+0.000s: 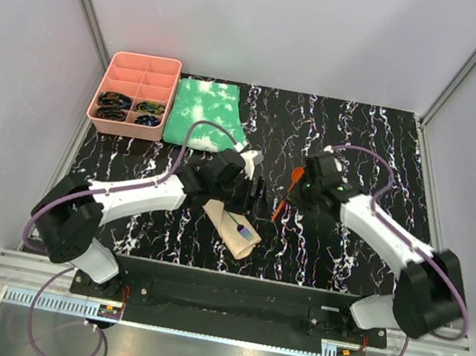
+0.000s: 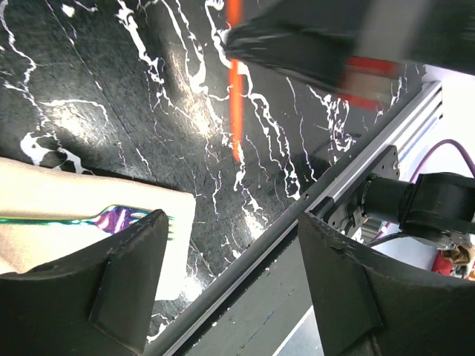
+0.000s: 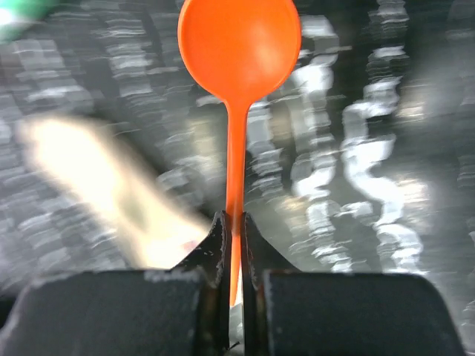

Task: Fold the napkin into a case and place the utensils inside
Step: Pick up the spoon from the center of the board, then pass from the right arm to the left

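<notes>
The tan napkin (image 1: 235, 232) lies folded on the black marbled table, just right of my left arm. A slim blue/teal utensil (image 1: 248, 232) lies on it; its iridescent forked end shows in the left wrist view (image 2: 126, 217) on the napkin (image 2: 82, 196). My left gripper (image 1: 255, 195) is open and empty above the napkin's far right side. My right gripper (image 1: 297, 184) is shut on the handle of the orange spoon (image 1: 282, 204), held in the air right of the napkin. In the right wrist view the spoon (image 3: 239, 44) points away from the closed jaws, with the napkin (image 3: 96, 178) blurred behind.
A green-and-white mottled cloth (image 1: 207, 114) lies at the back left. A pink compartment tray (image 1: 135, 94) with dark items stands left of it. The table's near metal edge (image 2: 312, 200) runs close below the left gripper.
</notes>
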Available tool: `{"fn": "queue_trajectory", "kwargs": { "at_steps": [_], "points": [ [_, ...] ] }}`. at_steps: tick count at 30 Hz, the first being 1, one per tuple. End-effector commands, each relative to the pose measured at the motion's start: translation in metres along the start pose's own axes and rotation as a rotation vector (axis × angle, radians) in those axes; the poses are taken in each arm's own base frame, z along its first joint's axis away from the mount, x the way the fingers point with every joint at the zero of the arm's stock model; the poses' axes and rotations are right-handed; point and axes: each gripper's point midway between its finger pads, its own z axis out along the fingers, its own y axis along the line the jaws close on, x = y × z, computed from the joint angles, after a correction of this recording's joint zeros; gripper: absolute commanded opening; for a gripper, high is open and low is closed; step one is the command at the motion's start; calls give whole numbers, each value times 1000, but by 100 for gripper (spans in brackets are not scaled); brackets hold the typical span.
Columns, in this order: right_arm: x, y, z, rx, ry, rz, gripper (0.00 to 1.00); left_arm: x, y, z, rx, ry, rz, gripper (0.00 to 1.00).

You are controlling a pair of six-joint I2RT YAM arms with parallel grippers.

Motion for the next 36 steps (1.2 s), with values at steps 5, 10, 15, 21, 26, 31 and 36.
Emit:
{"fn": "queue_trajectory", "kwargs": {
  "at_steps": [5, 10, 15, 21, 26, 31, 36],
  "points": [
    [10, 76, -55, -401, 32, 128, 0, -20, -26, 0, 82, -34, 20, 74],
    [28, 94, -65, -464, 72, 109, 0, -20, -26, 1, 82, -34, 0, 62],
    [34, 91, -74, -487, 55, 61, 4, -9, -13, -1, 40, 2, -10, 1],
    [28, 70, -99, -508, 33, -381, 61, 18, -16, -29, 122, 109, 65, 0],
    [12, 55, -110, -488, 31, -595, 60, 53, -12, -55, 157, 247, 138, 0],
    [27, 60, -111, -604, 112, -687, 38, 73, -12, -71, 197, 290, 153, 0],
    [43, 66, -108, -695, 189, -714, 25, 89, -7, -76, 220, 325, 149, 0]
  ]
}}
